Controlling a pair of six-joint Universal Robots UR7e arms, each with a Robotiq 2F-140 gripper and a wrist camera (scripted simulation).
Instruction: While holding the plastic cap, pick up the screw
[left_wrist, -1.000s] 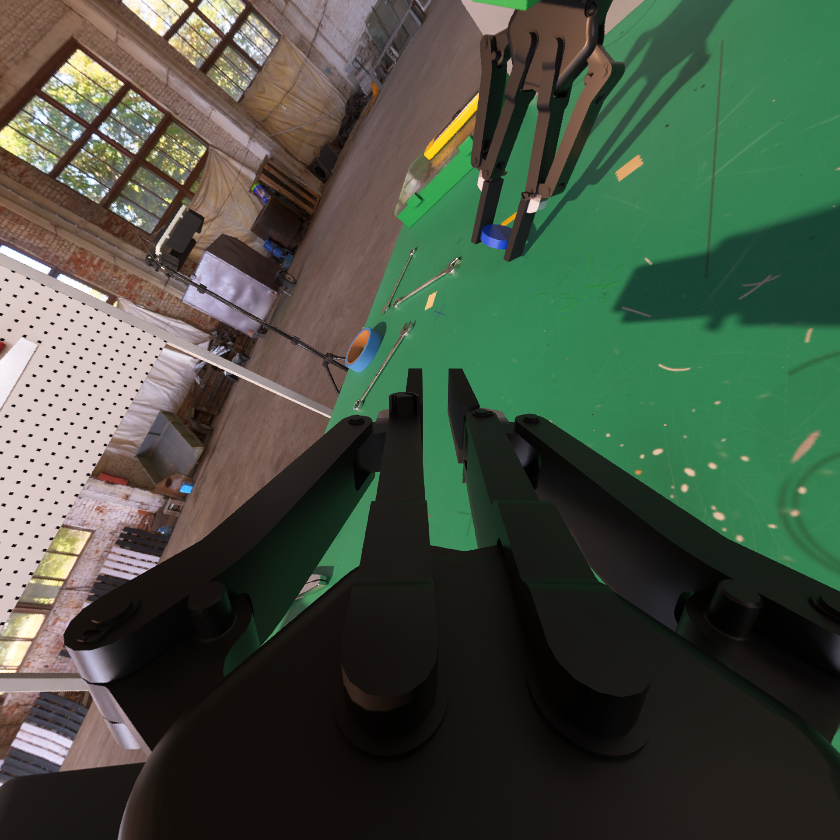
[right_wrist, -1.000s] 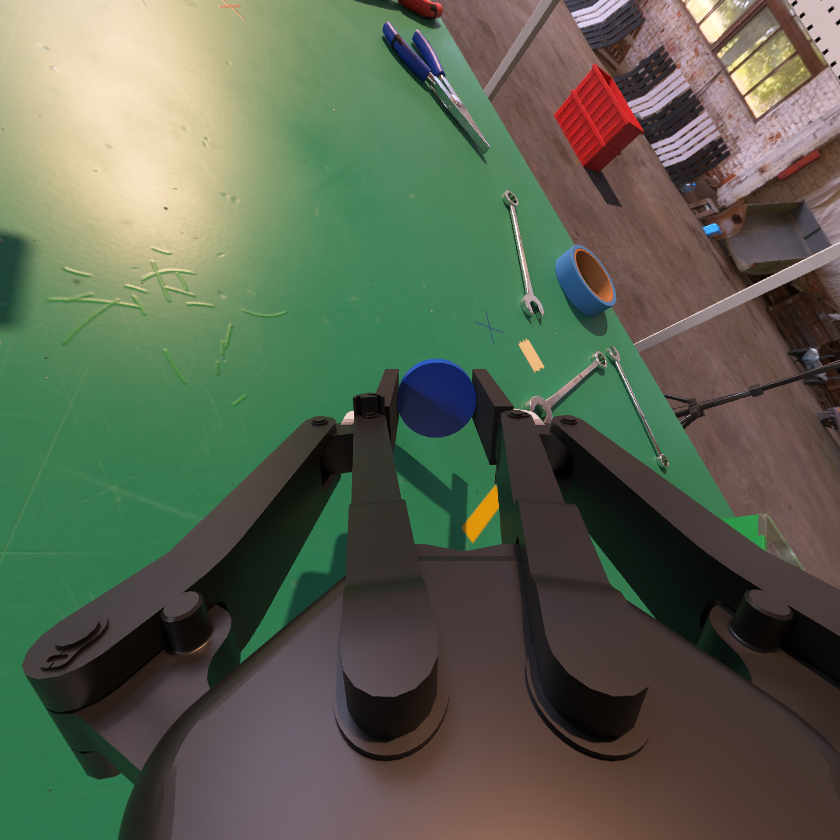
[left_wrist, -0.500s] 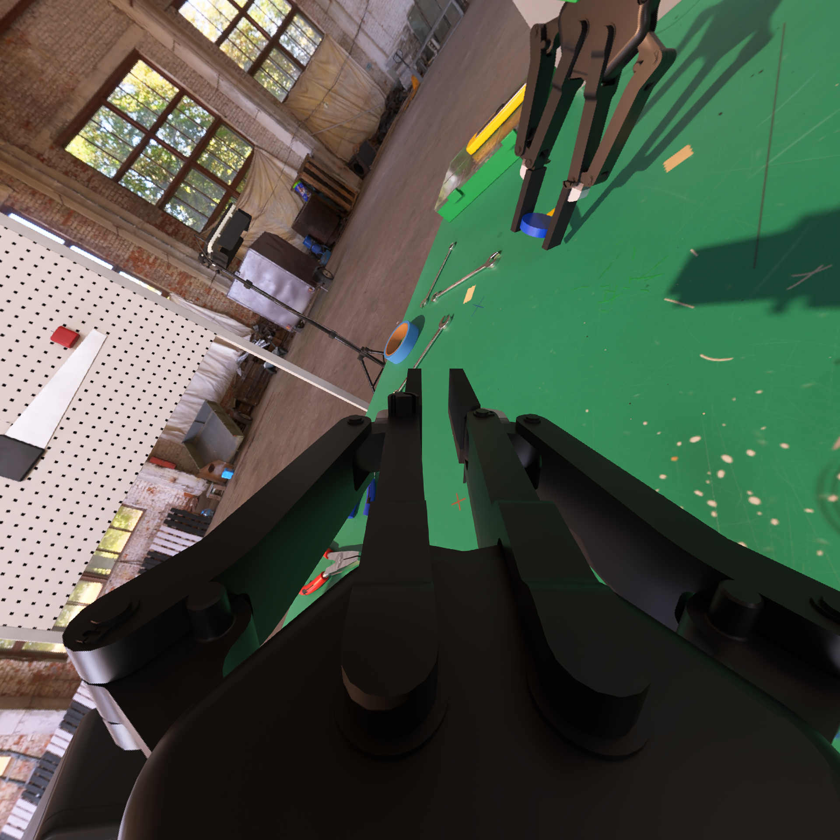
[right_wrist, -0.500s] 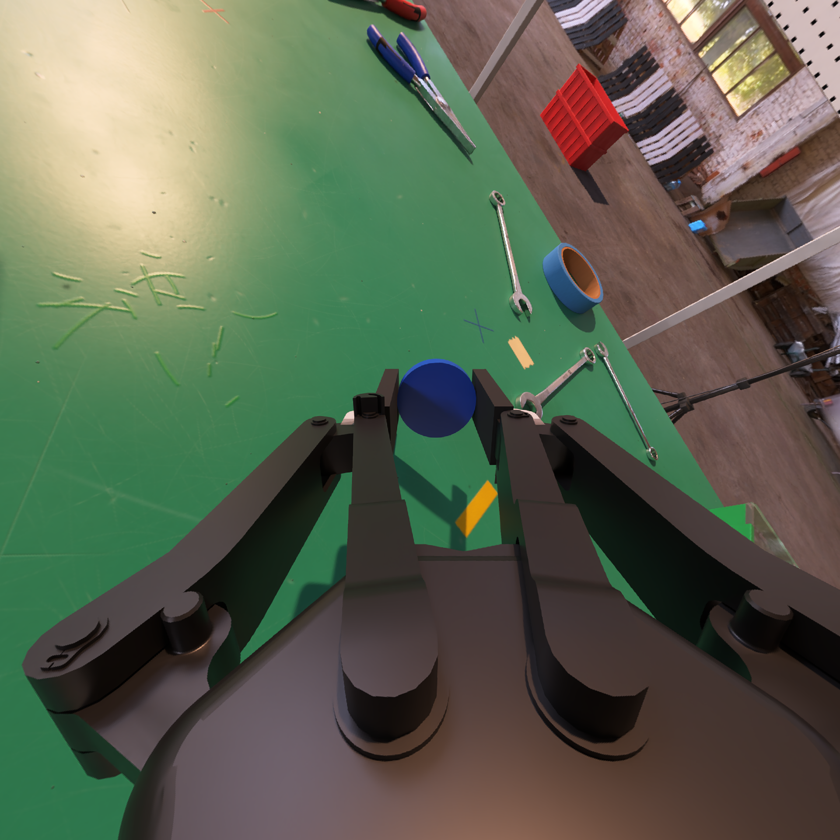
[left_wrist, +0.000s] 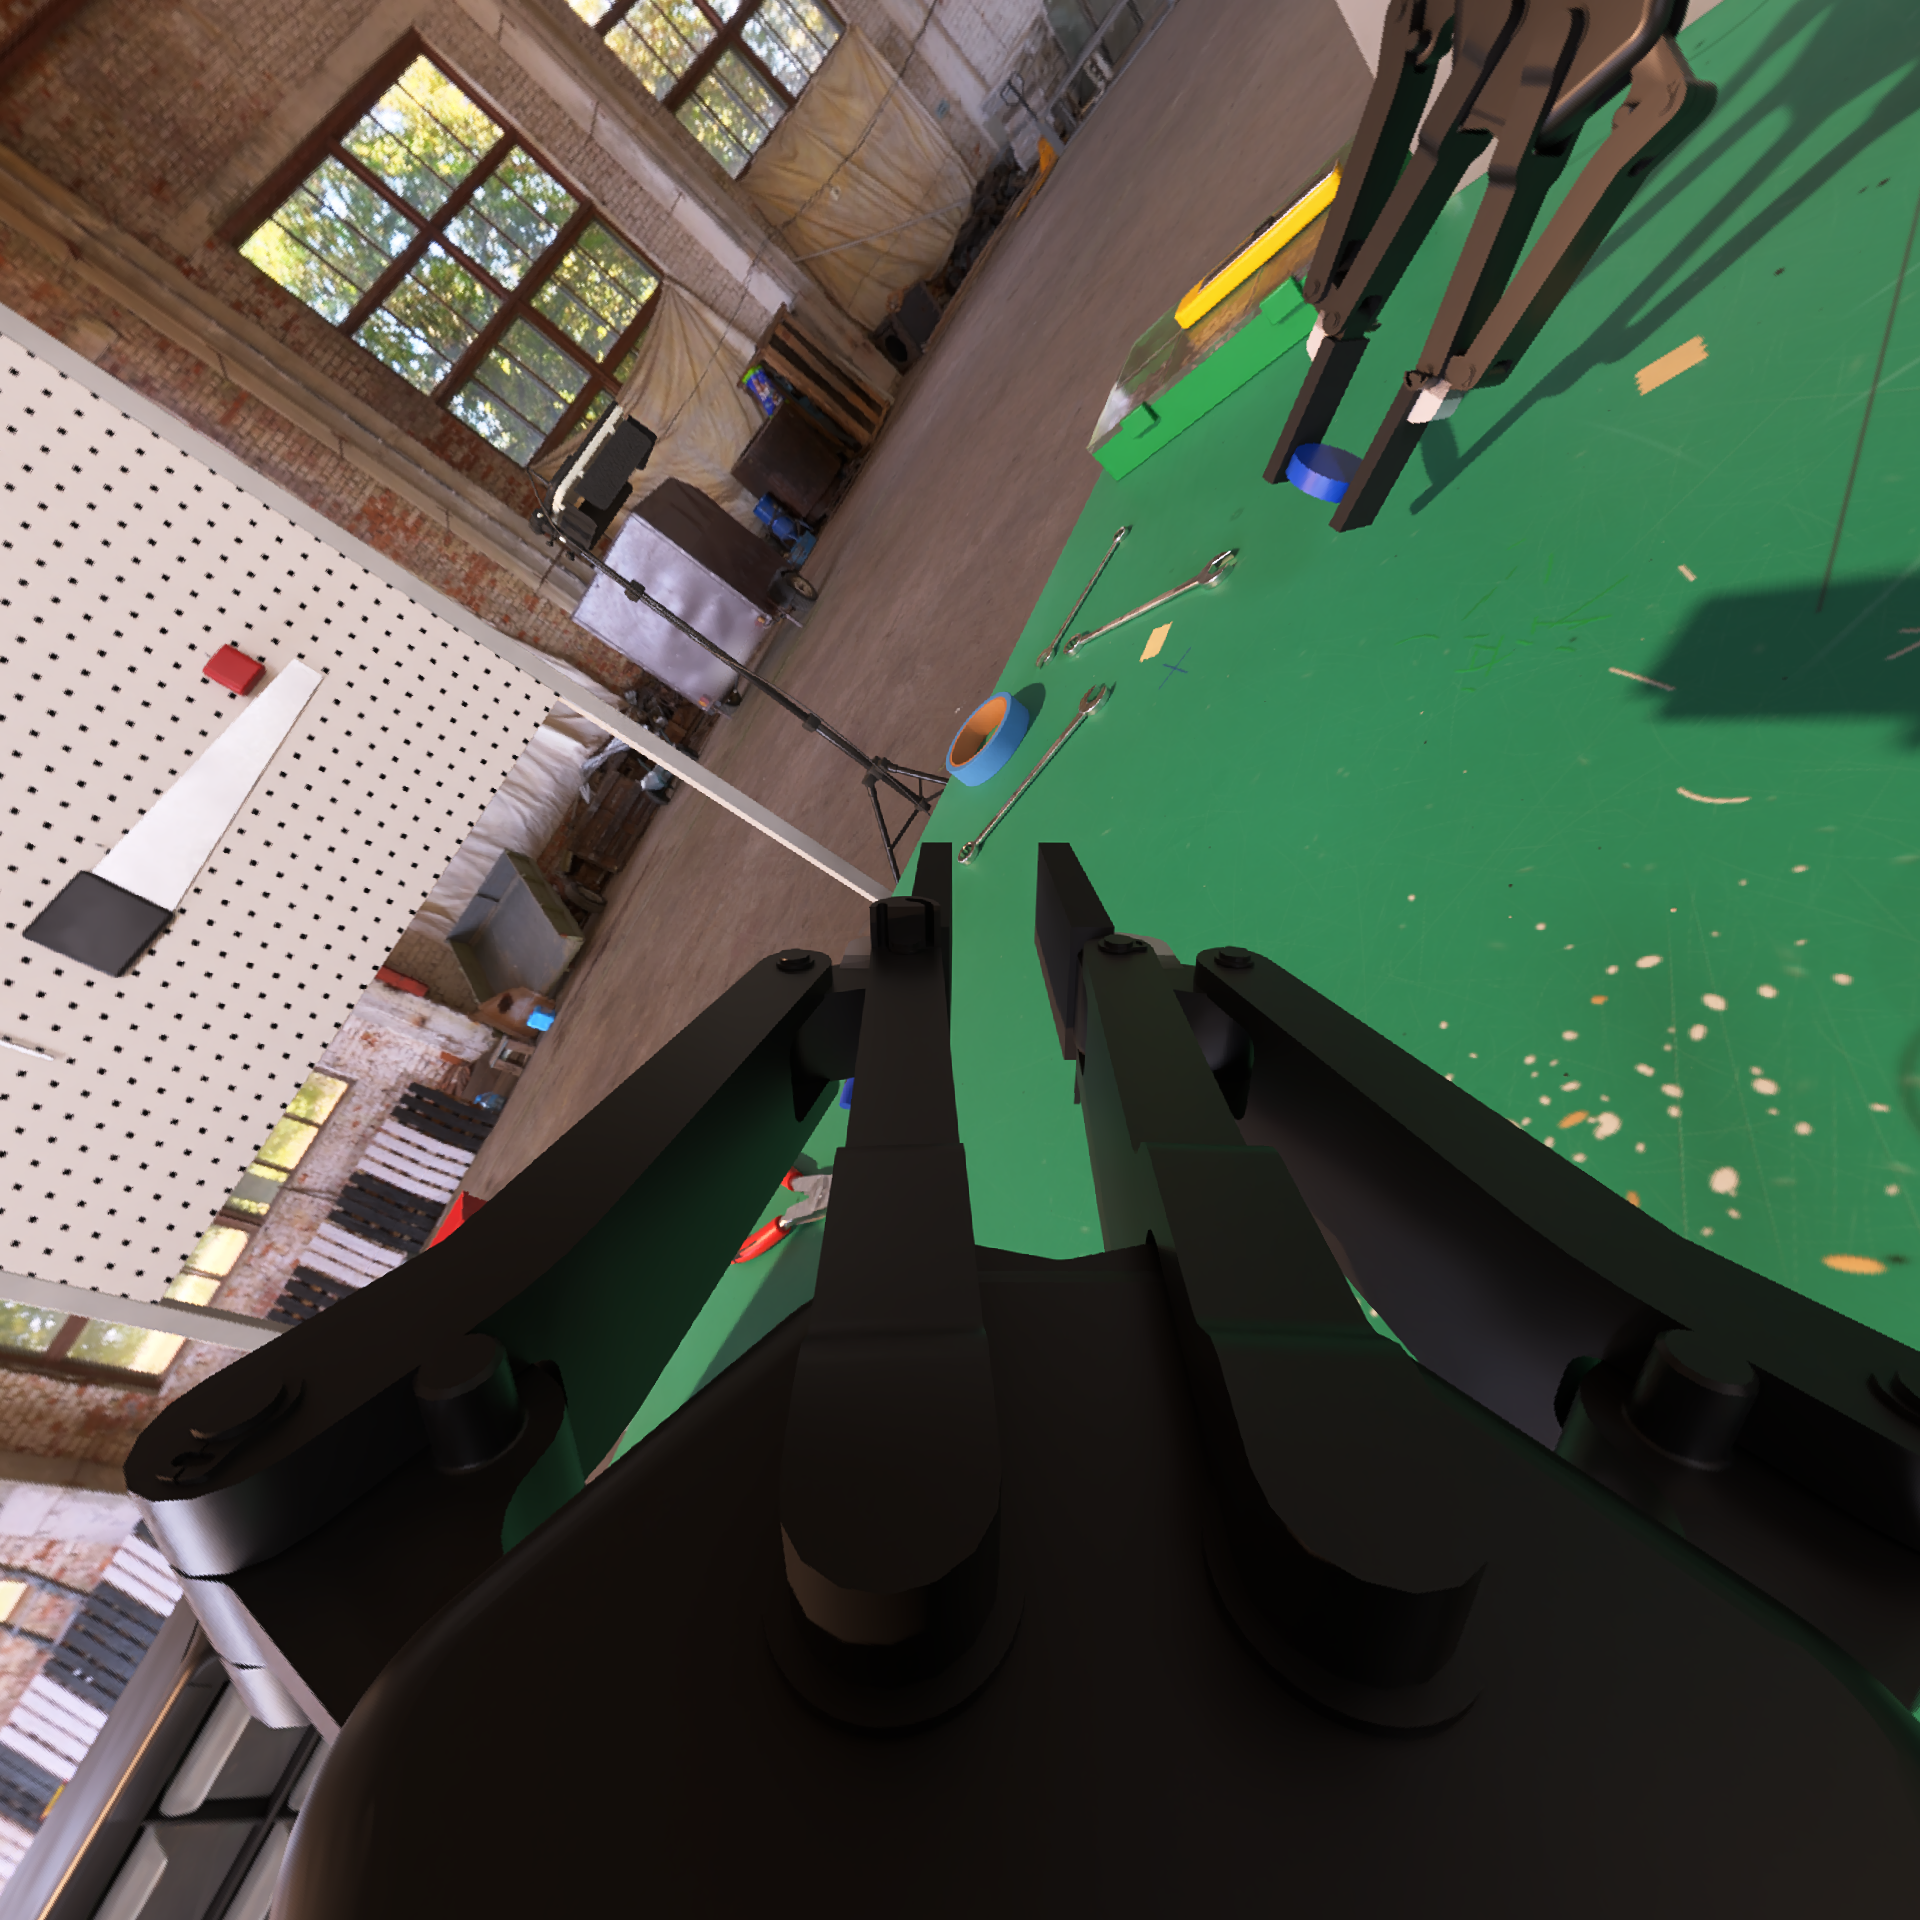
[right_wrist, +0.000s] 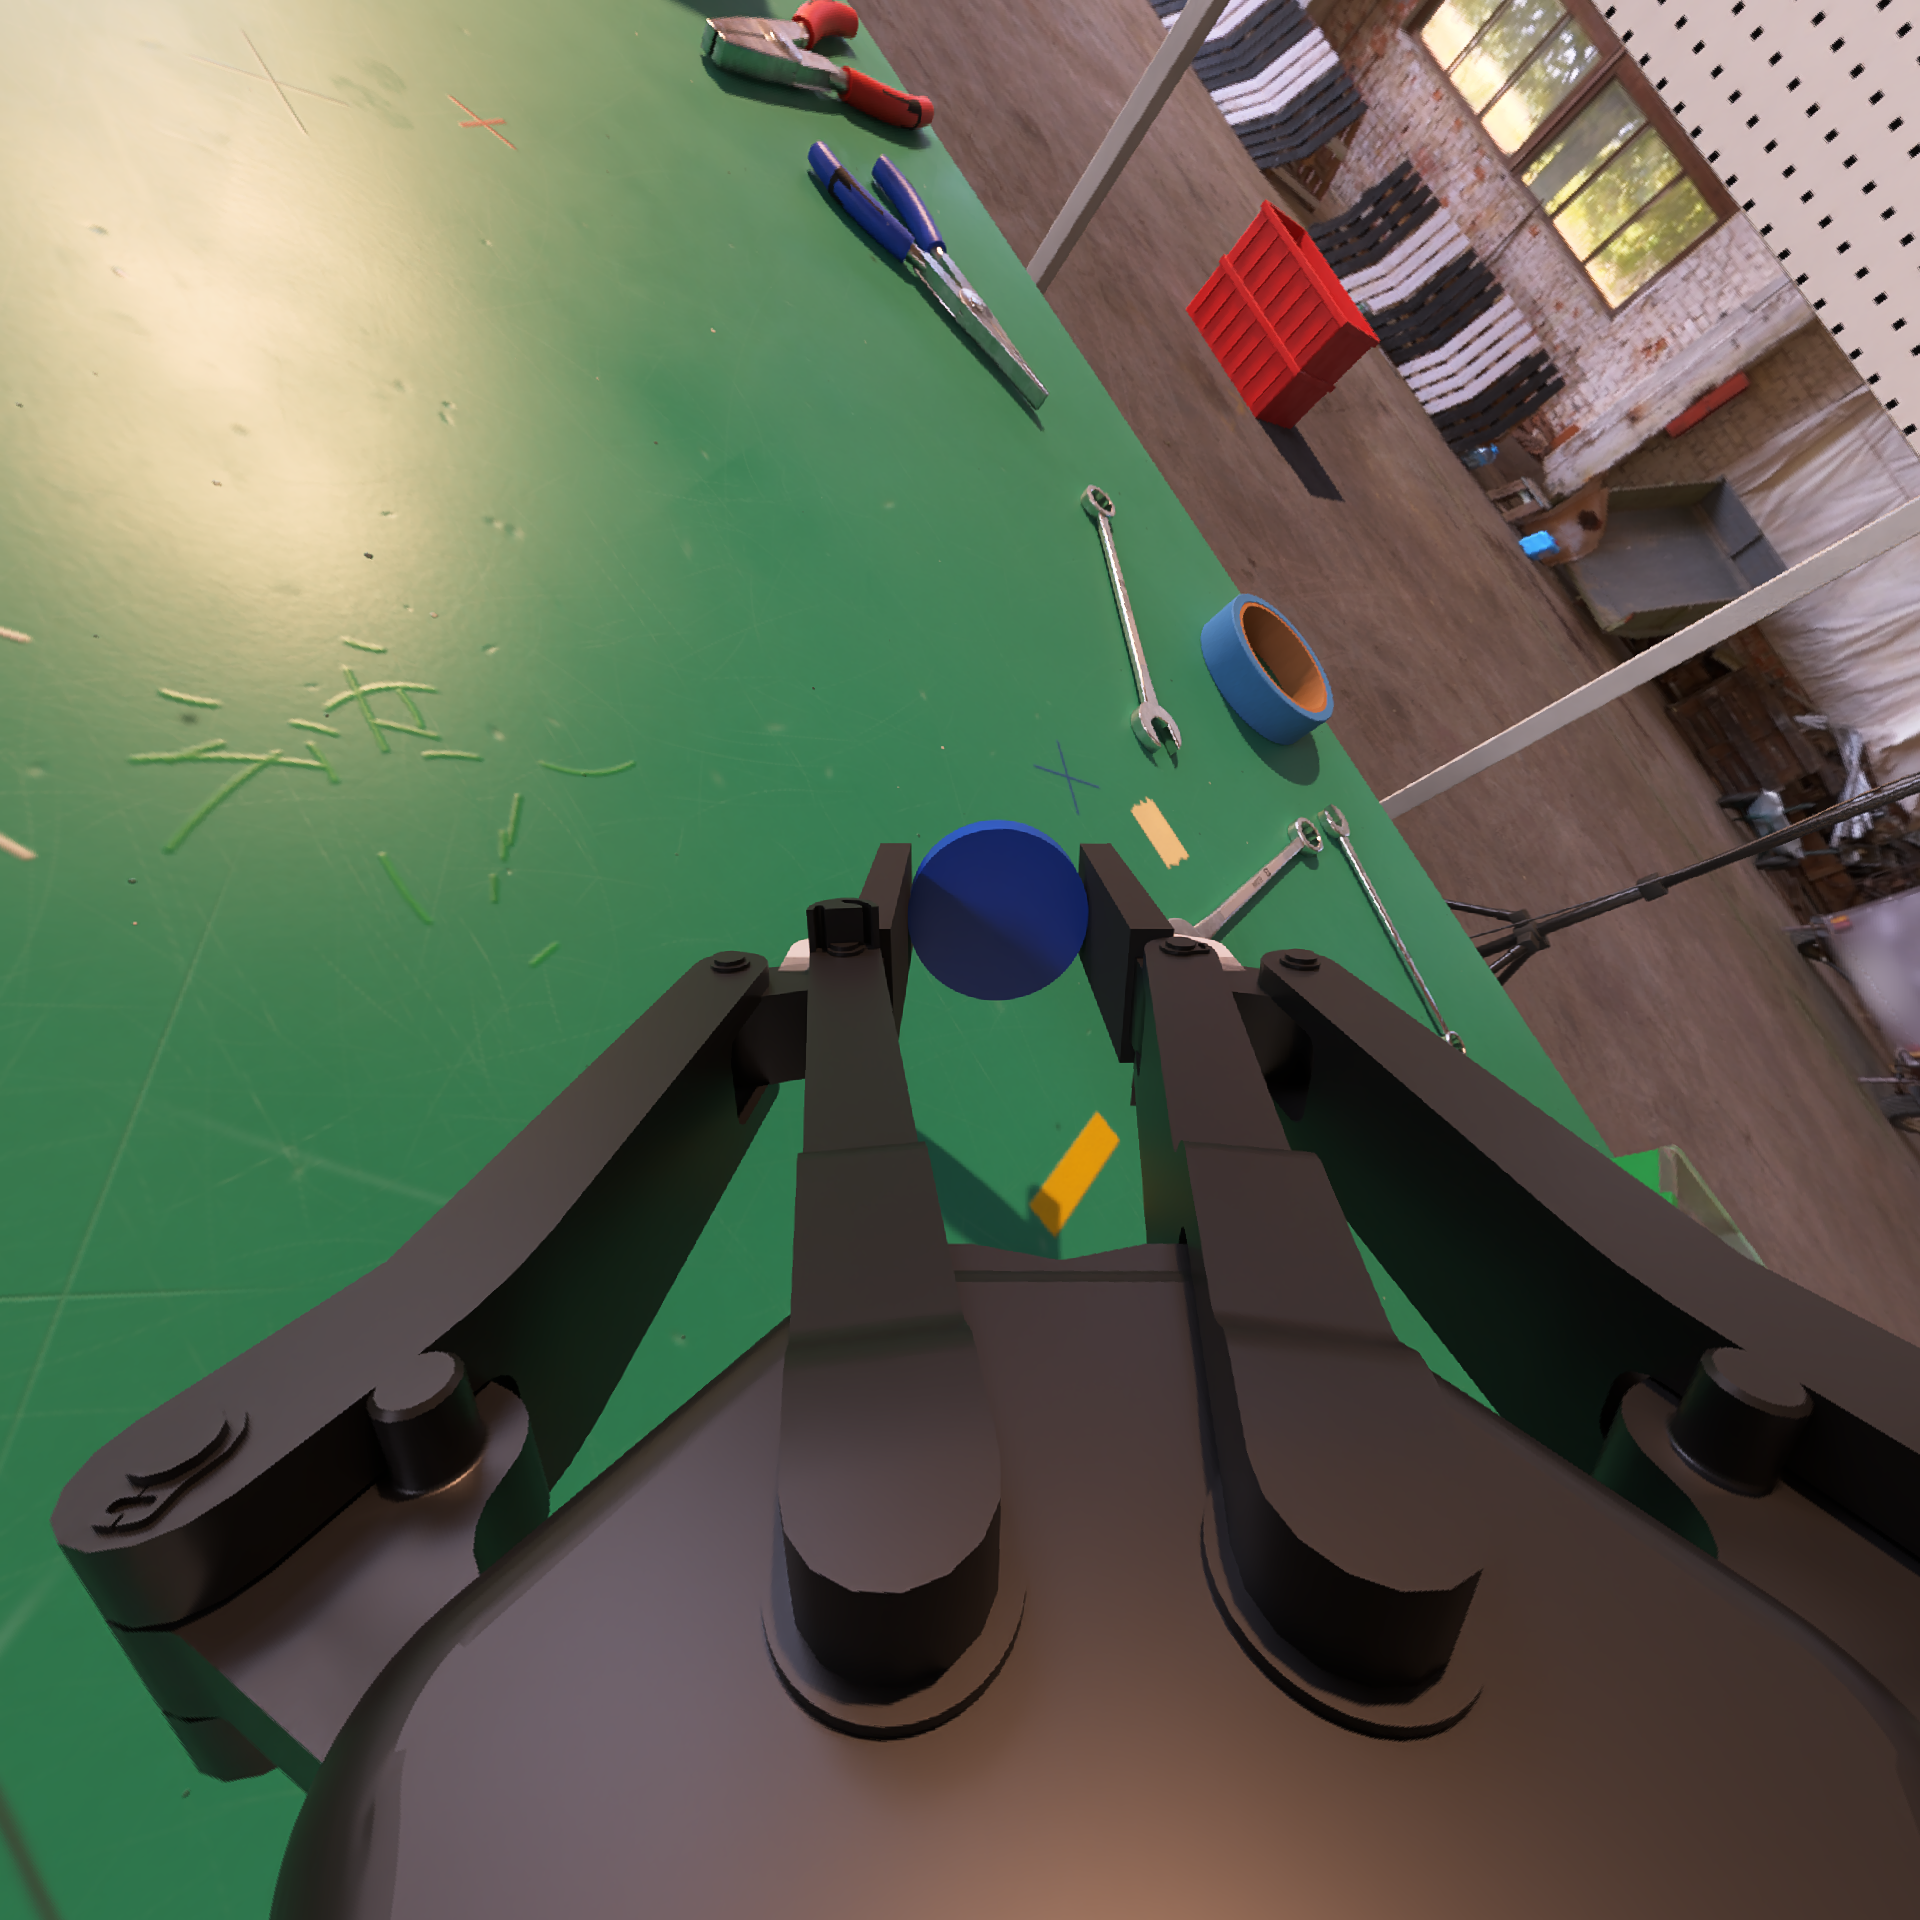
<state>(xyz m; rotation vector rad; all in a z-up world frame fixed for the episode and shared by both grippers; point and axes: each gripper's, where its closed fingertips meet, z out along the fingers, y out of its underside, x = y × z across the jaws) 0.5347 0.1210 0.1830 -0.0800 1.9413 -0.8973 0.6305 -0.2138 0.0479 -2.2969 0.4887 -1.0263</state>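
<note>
right hand (right_wrist: 995, 914): clamped on blue cap (right_wrist: 997, 909), above worktop (right_wrist: 520, 468)
left hand (left_wrist: 992, 883): narrow gap, nothing seen between fingers
tape roll (right_wrist: 1268, 670): right of cap

screw: not discernible | plastic cap (left_wrist: 1317, 470): partly behind right end effector (left_wrist: 1340, 488) fingers

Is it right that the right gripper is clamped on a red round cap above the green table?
Not quite: the cap is blue, not red. The right wrist view shows the right gripper clamped on it above the green table.
</note>
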